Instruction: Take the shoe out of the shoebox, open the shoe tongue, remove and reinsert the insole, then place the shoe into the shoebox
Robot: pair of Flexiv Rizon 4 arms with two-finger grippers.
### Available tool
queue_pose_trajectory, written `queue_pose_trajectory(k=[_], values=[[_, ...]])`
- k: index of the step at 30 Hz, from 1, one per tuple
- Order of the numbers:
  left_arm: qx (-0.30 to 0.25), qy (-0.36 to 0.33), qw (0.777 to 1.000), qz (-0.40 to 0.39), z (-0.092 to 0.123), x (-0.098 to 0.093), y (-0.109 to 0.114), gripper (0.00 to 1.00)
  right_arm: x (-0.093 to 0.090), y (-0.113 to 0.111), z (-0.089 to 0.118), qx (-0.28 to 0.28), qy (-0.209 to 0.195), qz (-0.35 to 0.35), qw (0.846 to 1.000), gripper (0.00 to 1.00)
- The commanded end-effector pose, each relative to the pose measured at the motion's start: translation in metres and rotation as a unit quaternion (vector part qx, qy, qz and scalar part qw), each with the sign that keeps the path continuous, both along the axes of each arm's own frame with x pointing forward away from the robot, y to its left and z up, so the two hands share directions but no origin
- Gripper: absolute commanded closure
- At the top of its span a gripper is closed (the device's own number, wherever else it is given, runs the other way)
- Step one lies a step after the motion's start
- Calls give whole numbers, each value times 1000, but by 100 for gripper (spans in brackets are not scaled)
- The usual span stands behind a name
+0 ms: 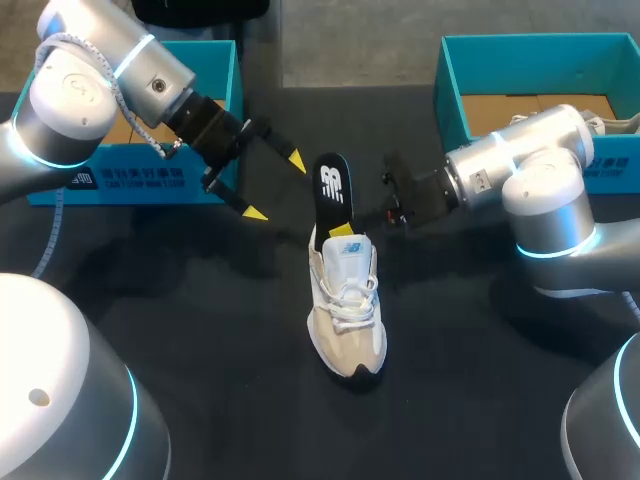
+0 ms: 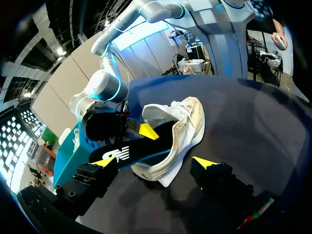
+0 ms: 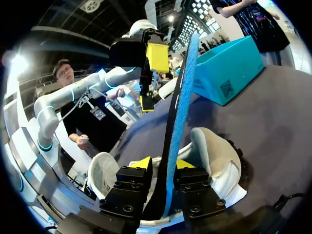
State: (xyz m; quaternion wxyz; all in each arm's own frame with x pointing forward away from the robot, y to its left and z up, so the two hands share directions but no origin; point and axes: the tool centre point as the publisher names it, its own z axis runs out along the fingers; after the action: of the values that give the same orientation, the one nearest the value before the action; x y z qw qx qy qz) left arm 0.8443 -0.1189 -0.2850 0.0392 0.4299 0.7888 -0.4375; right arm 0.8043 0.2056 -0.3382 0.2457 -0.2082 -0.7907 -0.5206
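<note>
A beige and white shoe (image 1: 345,310) stands on the dark table, toe toward the near edge. A black insole (image 1: 332,188) rises upright out of its heel opening. My right gripper (image 1: 348,226) comes in from the right at the insole's base. In the right wrist view the insole (image 3: 183,97) runs between the fingers of my right gripper (image 3: 163,165), which stand slightly apart around it. My left gripper (image 1: 275,186) hangs wide open just left of the insole, touching nothing. In the left wrist view the shoe (image 2: 185,126) and insole (image 2: 124,153) lie just ahead of my left gripper (image 2: 155,162).
A teal shoebox (image 1: 195,175) stands at the back left behind my left arm. A second teal box (image 1: 455,90) with a cardboard floor stands at the back right, partly hidden by my right arm.
</note>
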Motion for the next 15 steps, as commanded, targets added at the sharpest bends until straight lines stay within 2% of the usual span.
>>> queue_pose_trajectory(k=[1, 6, 8, 11, 15], values=[[12, -2, 1000, -3, -3, -2, -2, 0, 5, 1, 4, -4, -1, 5, 1000, 73], [28, -1, 1000, -4, -11, -2, -2, 0, 11, 6, 4, -2, -5, 13, 1000, 76], [30, 0, 1000, -4, -14, -3, -1, 0, 12, 8, 3, -2, -4, 16, 1000, 82], [30, 3, 1000, -4, -16, -4, -1, 0, 12, 7, -1, -2, 0, 17, 1000, 100], [30, 4, 1000, -3, -16, -5, 0, 0, 7, 6, -5, -4, 11, 17, 1000, 100]])
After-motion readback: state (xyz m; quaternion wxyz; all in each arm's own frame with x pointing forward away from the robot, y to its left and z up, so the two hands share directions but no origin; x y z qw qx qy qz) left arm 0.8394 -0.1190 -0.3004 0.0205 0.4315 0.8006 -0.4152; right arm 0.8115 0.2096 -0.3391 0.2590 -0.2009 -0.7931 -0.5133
